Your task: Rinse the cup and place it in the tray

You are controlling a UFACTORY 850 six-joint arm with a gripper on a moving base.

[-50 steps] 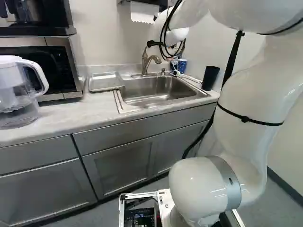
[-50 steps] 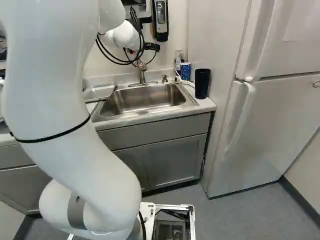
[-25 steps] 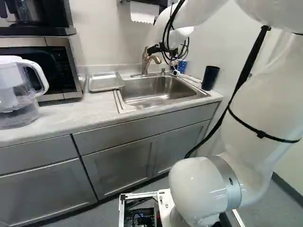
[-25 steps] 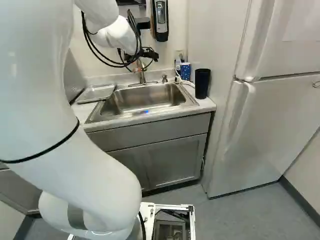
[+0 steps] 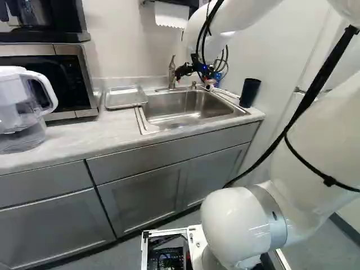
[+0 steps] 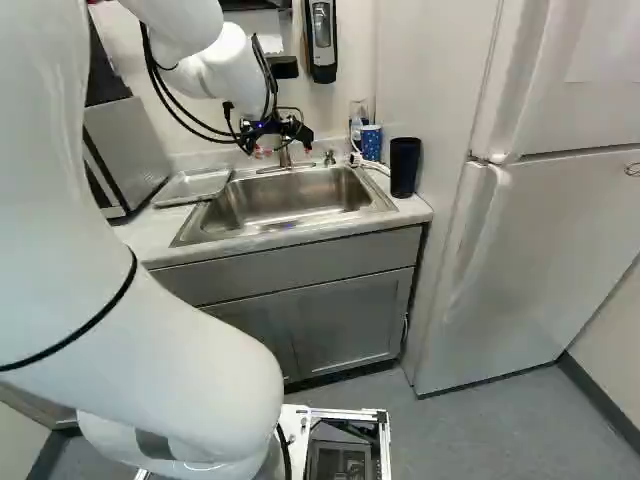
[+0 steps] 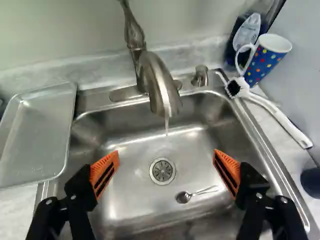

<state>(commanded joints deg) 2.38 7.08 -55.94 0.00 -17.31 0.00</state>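
Note:
Above the sink, my gripper (image 6: 282, 151) points downward in the right base view. In the wrist view the gripper (image 7: 167, 162) stands wide open, its orange pads apart with only the sink basin beneath. Beyond the sink's corner, past the faucet, stands a blue mug with coloured dots (image 7: 266, 59), handle toward the faucet, also a blue cup (image 6: 371, 142) in the right base view. The metal tray (image 7: 37, 135) lies flat on the counter beside the sink, on the opposite side from the mug. It holds nothing.
A faucet (image 7: 162, 90) reaches over the sink (image 7: 135, 190), a thin stream under its spout. A spoon (image 7: 183, 197) lies by the drain. A white brush (image 7: 275, 112) rests near the mug. Black tumbler (image 6: 404, 167), water pitcher (image 5: 22, 109), microwave (image 5: 62, 79) and fridge (image 6: 540, 220) stand around.
The arm has shifted against its lowest joint, and my gripper has come lower over the sink, nearer the counter. Its upper link has leaned rightward in the left base view. The base has stayed put.

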